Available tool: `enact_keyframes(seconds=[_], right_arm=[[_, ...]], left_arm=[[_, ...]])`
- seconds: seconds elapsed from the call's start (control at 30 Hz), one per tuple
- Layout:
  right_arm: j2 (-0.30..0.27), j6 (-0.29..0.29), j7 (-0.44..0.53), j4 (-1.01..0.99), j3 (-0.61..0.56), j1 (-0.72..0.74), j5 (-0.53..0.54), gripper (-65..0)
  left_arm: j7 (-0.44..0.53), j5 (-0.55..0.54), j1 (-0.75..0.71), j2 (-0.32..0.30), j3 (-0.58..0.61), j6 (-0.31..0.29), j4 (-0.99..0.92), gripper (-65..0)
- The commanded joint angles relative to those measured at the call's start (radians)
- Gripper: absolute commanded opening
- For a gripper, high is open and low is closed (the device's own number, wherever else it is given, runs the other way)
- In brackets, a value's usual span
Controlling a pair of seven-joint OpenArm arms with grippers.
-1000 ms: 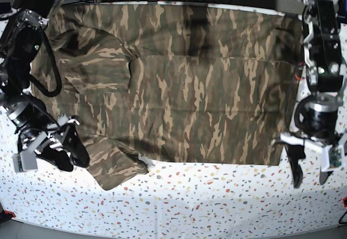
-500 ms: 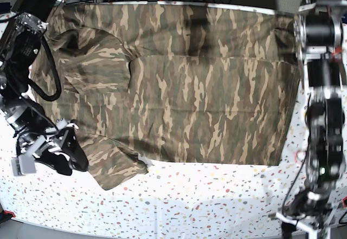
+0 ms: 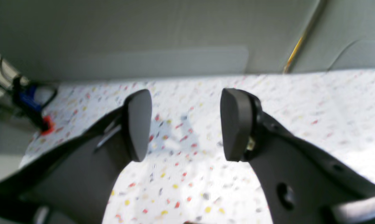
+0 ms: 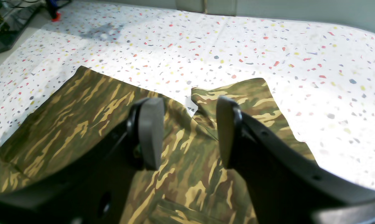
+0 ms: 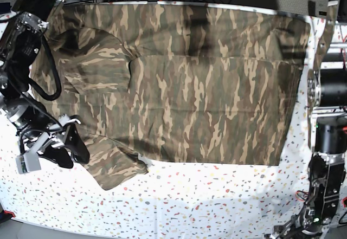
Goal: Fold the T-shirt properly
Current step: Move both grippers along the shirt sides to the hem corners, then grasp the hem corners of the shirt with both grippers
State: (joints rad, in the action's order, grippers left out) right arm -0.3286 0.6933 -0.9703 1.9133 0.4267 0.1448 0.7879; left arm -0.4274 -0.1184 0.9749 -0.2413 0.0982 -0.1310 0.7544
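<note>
Hovering over bare speckled table (image 3: 181, 186), the left gripper (image 3: 185, 124) stands open and empty; no shirt shows in the left wrist view, so that arm cannot steady cloth. By the right wrist, the right gripper (image 4: 187, 133) gapes above the T-shirt (image 4: 81, 118) sleeve (image 4: 246, 102) at 12 o'clock; closing carelessly could pinch 2 layers. From base, the T-shirt (image 5: 179, 87) lies spread and partly folded, the right gripper (image 5: 68, 155) at its 8 o'clock sleeve (image 5: 114, 166); a 1-sided pull may skew the fold.

Camo T-shirt (image 5: 184, 87) spread on speckled table (image 5: 206, 201); right gripper (image 5: 68, 152) at sleeve.

1 camo T-shirt (image 5: 179, 82), 2 robot arms, 2 end effectors, right (image 4: 187, 133), left (image 3: 185, 124), 1 speckled table (image 5: 217, 201), approx.
</note>
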Motion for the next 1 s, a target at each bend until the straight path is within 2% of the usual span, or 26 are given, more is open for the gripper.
enact_keyframes(seconds=[0.0,0.2,0.3,0.47,0.7,0.77,0.87,0.97], right_arm=[[-0.007,0.005,0.024,0.017,0.006,0.019,0.016,-38.3],[0.012,0.005,0.011,0.017,0.006,0.019,0.021,-38.3],[0.023,0.005,0.005,0.017,0.006,0.019,0.038,-38.3],[0.037,0.005,-0.012,0.017,0.006,0.019,0.062,-38.3],[0.038,0.005,-0.034,0.018,0.006,0.019,0.062,-38.3],[0.038,0.005,-0.034,0.018,0.006,0.019,0.062,-38.3],[0.038,0.005,-0.035,0.018,0.006,0.019,0.076,-38.3],[0.038,0.005,-0.045,0.018,0.006,0.019,0.118,-38.3]], left_arm=[[0.023,0.003,0.058,-0.009,-0.003,0.003,-0.024,-30.9],[0.024,0.010,0.106,-0.008,-0.003,0.003,-0.283,-30.9],[0.014,-0.034,0.093,-0.009,-0.003,0.003,-0.407,-30.9],[0.118,-0.113,0.042,-0.008,-0.005,0.003,-0.571,-30.9],[0.238,-0.200,-0.077,-0.008,-0.005,0.002,-0.585,-30.9],[0.242,-0.225,-0.095,-0.008,-0.005,-0.032,-0.585,-30.8],[0.240,-0.232,-0.111,-0.006,-0.005,-0.143,-0.585,-30.8],[0.237,-0.231,-0.116,0.002,-0.005,-0.214,-0.585,-30.8]])
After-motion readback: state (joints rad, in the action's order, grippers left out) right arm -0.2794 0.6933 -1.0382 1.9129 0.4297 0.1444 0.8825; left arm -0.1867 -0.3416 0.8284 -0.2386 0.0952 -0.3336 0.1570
